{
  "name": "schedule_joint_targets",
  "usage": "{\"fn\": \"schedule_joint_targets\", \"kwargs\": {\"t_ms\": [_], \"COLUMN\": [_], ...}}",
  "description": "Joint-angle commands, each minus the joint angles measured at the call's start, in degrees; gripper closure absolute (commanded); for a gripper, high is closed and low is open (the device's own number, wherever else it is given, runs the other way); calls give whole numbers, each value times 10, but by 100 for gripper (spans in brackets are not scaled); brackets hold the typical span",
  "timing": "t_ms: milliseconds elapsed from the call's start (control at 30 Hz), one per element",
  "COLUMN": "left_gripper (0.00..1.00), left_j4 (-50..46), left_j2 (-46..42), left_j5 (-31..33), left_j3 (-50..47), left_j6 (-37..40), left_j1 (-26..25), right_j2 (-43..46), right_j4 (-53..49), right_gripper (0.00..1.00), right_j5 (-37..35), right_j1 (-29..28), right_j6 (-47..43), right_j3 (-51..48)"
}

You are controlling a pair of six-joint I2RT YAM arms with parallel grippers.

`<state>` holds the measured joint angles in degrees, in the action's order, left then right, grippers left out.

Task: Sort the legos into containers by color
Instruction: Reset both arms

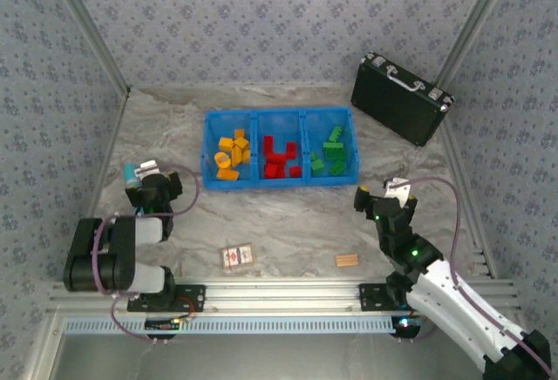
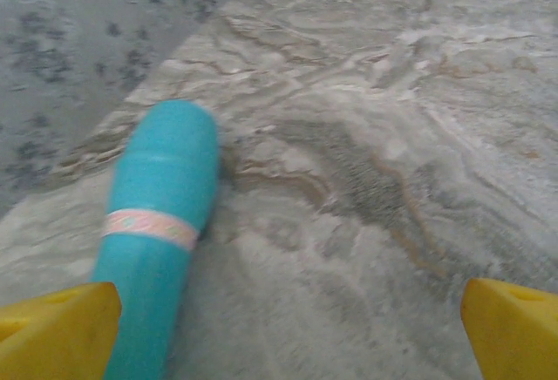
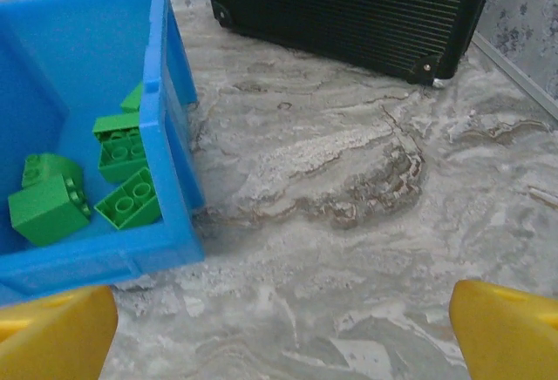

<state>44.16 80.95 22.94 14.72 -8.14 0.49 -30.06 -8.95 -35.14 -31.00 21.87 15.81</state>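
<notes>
Blue plastic tray (image 1: 277, 182) sits mid-counter (image 1: 288, 223), its three containers side by side, and all the legos lie inside: orange-yellow legos (image 1: 232, 152) in the left compartment, red legos (image 1: 278, 160) in the middle, green legos (image 1: 332, 153) in the right.

The left arm is folded back on itself by the counter's left edge, with the left gripper (image 1: 150, 178) low and just beside a teal cylinder (image 1: 129, 172); the right arm reaches diagonally up and inward from its base, with the right gripper (image 1: 384, 197) near the tray's front right corner.

From above, a tan wooden block (image 1: 347, 261) and a small card (image 1: 236, 257) lie near the front edge, between the arms.

The left wrist view adds detail: the gripper's yellow fingertips (image 2: 61, 328) are spread wide with bare counter between them; the cylinder lies on its side with a pale band around it, running past the left fingertip, and whether they touch cannot be told.

The right wrist view shows that gripper equally wide and empty; the green bricks' studs are visible, and a black case (image 3: 349, 5) stands beyond.
</notes>
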Motion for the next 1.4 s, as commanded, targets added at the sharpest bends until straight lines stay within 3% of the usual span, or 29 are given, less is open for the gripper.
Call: {"fn": "schedule_joint_targets", "kwargs": {"t_ms": [0,100,133,167,200,233,300,333,400,433,600,867,967,1100,1367], "left_gripper": [0,0,0,0,0,0,0,0,0,0,0,0,0,0,0], "left_j4": [52,73,138,38,11,104,11,77,21,54,34,40,40,40,40], "left_j2": [4,46,92,73,58,88,62,79,64,72,68,70,69,69,69], "left_j5": [-70,-113,-115,-112,-111,-109,-115,-122,-124,-124,-125,-126,-125,-126,-125], "left_j3": [37,47,54,83,88,66,88,72,85,77,82,81,80,81,81], "left_j6": [8,24,46,50,49,57,48,52,48,51,49,50,50,50,50], "left_j1": [5,6,0,-11,-13,-13,-10,-8,-8,-7,-7,-8,-7,-8,-7], "right_j2": [-2,-10,-19,-30,-42,-56,-88,-112,-172,-213,-387,-552,-554,-574,-570], "right_j4": [67,91,99,107,110,113,132,152,192,225,412,466,447,595,547], "right_gripper": [1,1,1,1,1,1,1,1,1,1,1,1,1,1,1], "right_j5": [59,82,87,91,97,104,128,134,146,156,325,397,366,353,369], "right_j1": [30,54,65,78,92,107,131,146,177,204,335,360,334,322,335], "right_j6": [-41,-73,-87,-97,-104,-113,-138,-157,-170,-173,-189,-221,-240,-250,-239], "right_j3": [-9,-3,0,5,13,25,44,51,63,68,61,107,118,46,67]}}
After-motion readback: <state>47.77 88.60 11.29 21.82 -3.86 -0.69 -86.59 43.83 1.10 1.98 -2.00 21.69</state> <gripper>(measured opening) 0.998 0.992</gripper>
